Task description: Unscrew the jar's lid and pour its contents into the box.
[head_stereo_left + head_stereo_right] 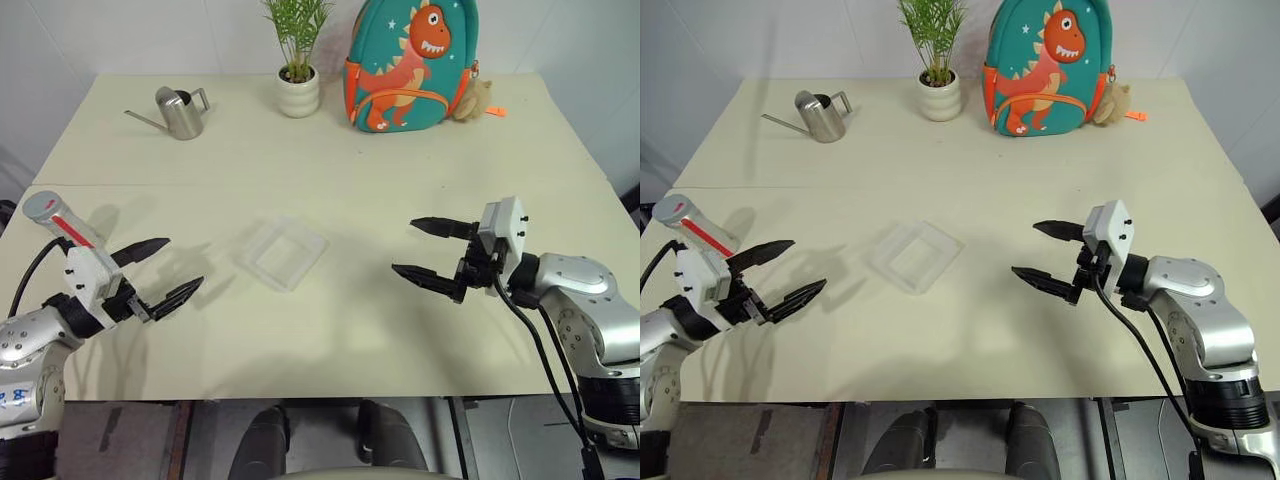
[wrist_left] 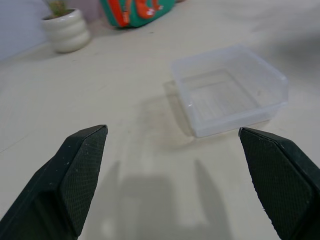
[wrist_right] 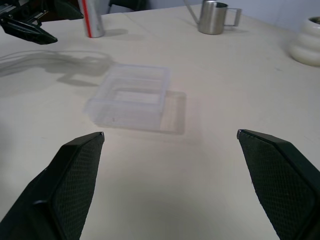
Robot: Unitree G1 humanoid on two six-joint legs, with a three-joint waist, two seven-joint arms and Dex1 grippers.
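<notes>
Silvery jar [image 1: 58, 220], red-white strip; clear box [image 1: 283, 252]; teal backpack [image 1: 411, 62], orange dinosaur.

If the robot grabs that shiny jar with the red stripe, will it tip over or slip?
The jar stands upright, tall and narrow, so a sideways nudge might tip it, and then it would probably roll. Its silvery side looks smooth, so it may slip a little between the fingers. It looks stiff, unlikely to squash. Both grippers, left and right, are open and empty.
</notes>
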